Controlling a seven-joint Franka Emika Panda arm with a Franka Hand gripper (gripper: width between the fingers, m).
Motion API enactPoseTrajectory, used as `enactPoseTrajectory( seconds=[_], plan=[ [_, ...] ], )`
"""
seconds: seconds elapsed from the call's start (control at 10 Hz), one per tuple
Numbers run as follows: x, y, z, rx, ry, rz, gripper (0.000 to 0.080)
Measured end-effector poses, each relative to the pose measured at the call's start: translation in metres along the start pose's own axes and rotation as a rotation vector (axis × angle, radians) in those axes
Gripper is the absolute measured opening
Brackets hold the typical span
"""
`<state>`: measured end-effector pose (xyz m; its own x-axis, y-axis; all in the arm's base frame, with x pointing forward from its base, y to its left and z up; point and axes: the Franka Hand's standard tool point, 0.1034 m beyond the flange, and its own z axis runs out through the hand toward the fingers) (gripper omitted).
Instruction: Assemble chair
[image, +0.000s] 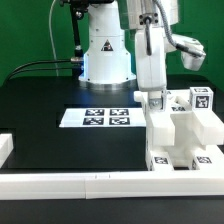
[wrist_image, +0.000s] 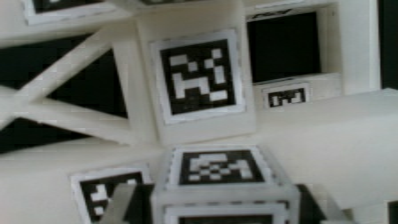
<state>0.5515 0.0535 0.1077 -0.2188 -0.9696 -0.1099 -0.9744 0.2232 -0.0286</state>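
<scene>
1. The white Franka arm (image: 150, 55) reaches down from the white robot base (image: 105, 50), which stands at twelve o'clock on the black table (image: 40, 100).
2. The two-finger gripper (image: 156, 99) meets the top of the chair (image: 180, 135), a blocky white plastic assembly of slabs, notched blocks and short legs carrying small black-and-white square tags.
3. The chair stands at about four o'clock in the exterior view, against the long plain white border rail (image: 90, 181) that runs along the six o'clock edge.
4. The marker board (image: 97, 118), a thin flat white sheet with four black-and-white tags, lies at the table's centre, just beside the chair towards nine o'clock.
5. Jaws: they stand partly apart; the fingertips clamp a part of the chair.
6. The wrist view shows, close up, a white tagged block (wrist_image: 199, 75) of the chair, white cross-braces (wrist_image: 63, 95) beside it and further tags (wrist_image: 217, 167) nearer the camera.
</scene>
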Motion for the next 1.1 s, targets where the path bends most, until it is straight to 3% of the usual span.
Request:
enactPoseTrajectory(
  seconds=[0.2, 0.4, 0.5, 0.7, 0.8, 1.1],
  plan=[
    [0.000, 0.001, 0.001, -0.002, 0.000, -0.021, 0.0265],
    [-0.004, 0.001, -0.002, 0.000, -0.006, -0.054, 0.0556],
    [-0.006, -0.002, -0.011, 0.012, -0.016, -0.079, 0.0632],
    [-0.009, -0.009, -0.033, 0.044, -0.040, -0.117, 0.0645],
    [-0.009, -0.012, -0.037, 0.051, -0.044, -0.115, 0.0645],
    [-0.009, -0.011, -0.035, 0.048, -0.041, -0.118, 0.0649]
  ],
)
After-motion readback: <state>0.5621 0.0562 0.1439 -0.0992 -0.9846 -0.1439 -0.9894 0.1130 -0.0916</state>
